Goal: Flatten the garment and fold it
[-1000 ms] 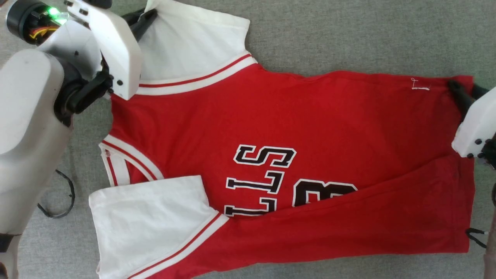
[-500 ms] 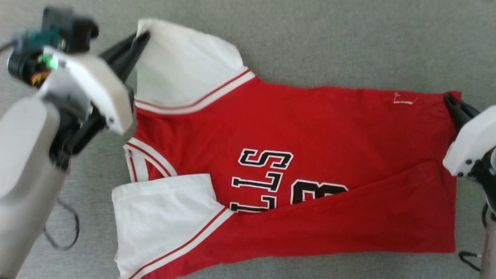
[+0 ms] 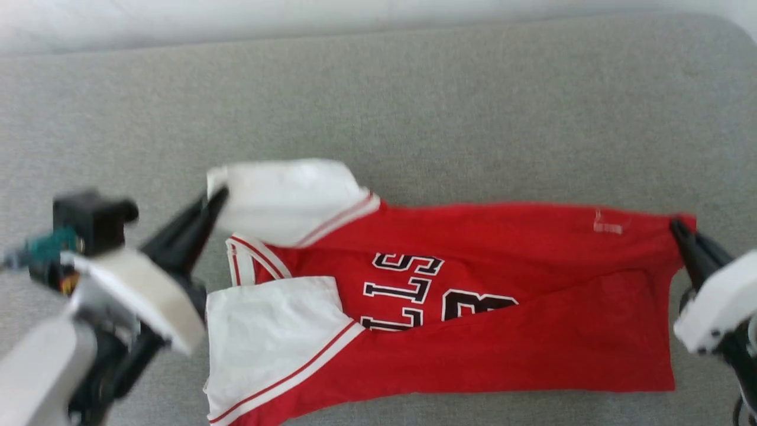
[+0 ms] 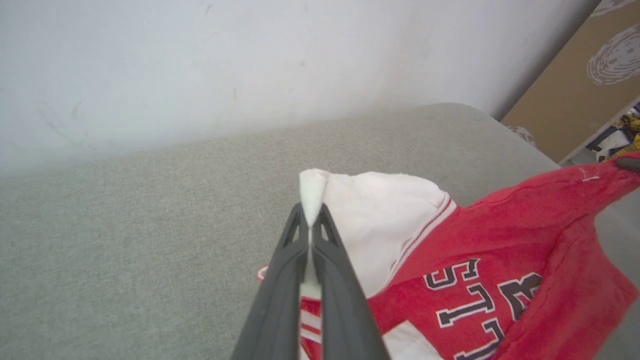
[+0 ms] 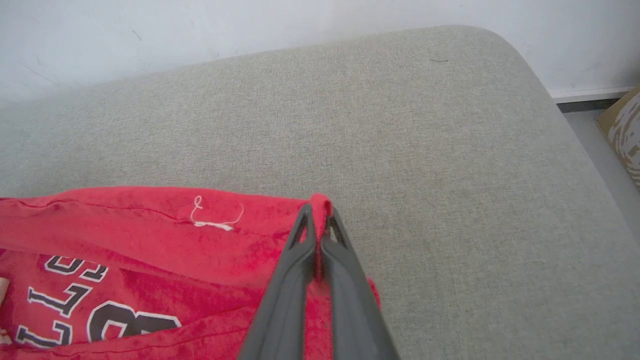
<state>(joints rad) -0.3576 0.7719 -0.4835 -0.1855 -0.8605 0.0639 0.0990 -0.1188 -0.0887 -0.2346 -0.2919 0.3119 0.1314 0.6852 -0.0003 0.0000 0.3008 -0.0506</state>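
Observation:
The garment point(image 3: 502, 331), a red jersey with white sleeves and black lettering, lies sideways across the grey cushion, its near half folded over the chest. My left gripper point(image 3: 217, 194) is shut on the far white sleeve point(image 3: 290, 195), whose tip sticks out between the fingers in the left wrist view point(image 4: 311, 192). My right gripper point(image 3: 675, 226) is shut on the red far hem corner point(image 5: 320, 202). Both held edges are raised off the surface, and the far side of the garment point(image 4: 525, 240) hangs between them.
The grey upholstered cushion point(image 3: 414, 106) spreads wide beyond the garment, ending at a white wall point(image 4: 250, 60). Its rounded right corner point(image 5: 505, 45) drops to the floor. A brown cardboard panel point(image 4: 590, 75) stands at the right.
My right gripper shut on the hem corner. Both arms lifted the far edge up and toward me, narrowing the garment; the head camera tilted up, showing more cushion and the wall.

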